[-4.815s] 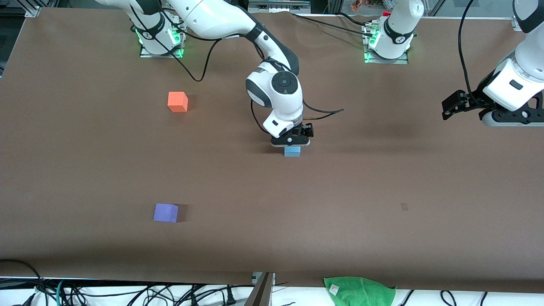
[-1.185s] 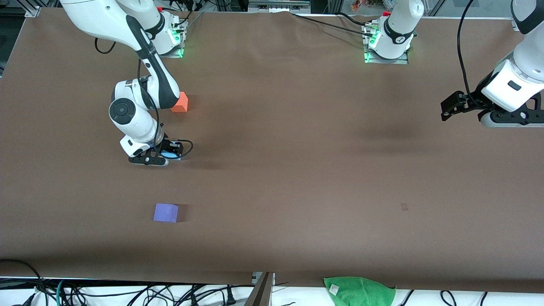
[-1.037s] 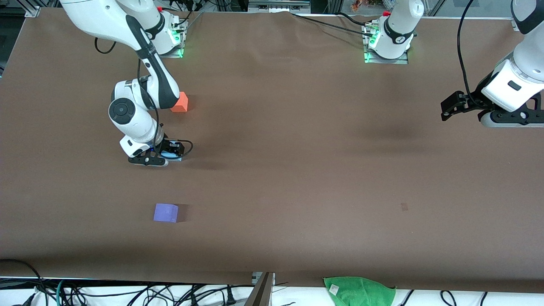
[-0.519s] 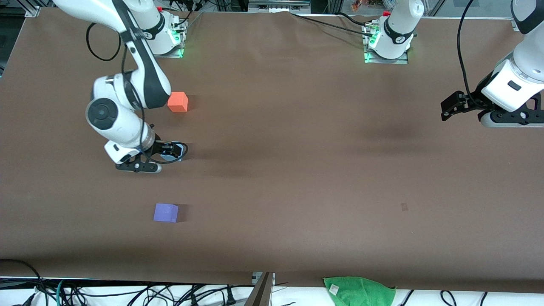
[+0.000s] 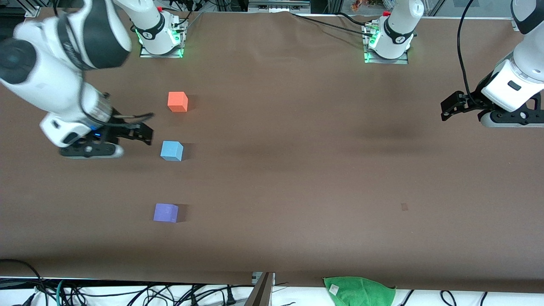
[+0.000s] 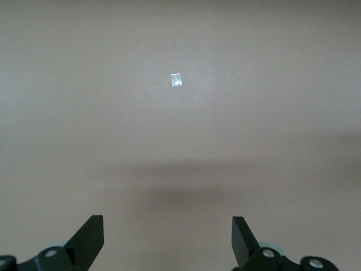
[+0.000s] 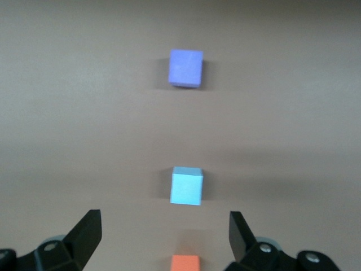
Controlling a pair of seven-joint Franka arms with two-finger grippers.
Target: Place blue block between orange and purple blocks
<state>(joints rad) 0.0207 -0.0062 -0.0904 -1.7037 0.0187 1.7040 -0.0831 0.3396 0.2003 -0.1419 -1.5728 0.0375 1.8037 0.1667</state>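
The light blue block [image 5: 171,151] stands on the brown table between the orange block [image 5: 177,101] and the purple block [image 5: 165,212], roughly in line with them. My right gripper [image 5: 143,133] is open and empty, raised over the table beside the blue block, toward the right arm's end. The right wrist view shows the purple block [image 7: 185,68], the blue block [image 7: 186,186] and the orange block [image 7: 185,263] in one row, with the right gripper [image 7: 163,228] open above them. My left gripper [image 5: 447,109] waits open and empty over the left arm's end; it also shows in the left wrist view [image 6: 167,231].
A green cloth [image 5: 359,291] lies off the table's edge nearest the front camera, among cables. A small pale mark [image 5: 404,206] is on the table toward the left arm's end; the left wrist view shows a small pale mark [image 6: 176,80] too.
My right gripper carried the blue block over from mid-table, set it down between the orange and purple blocks, opened, and has risen and drawn away toward the right arm's end. The left arm has not moved.
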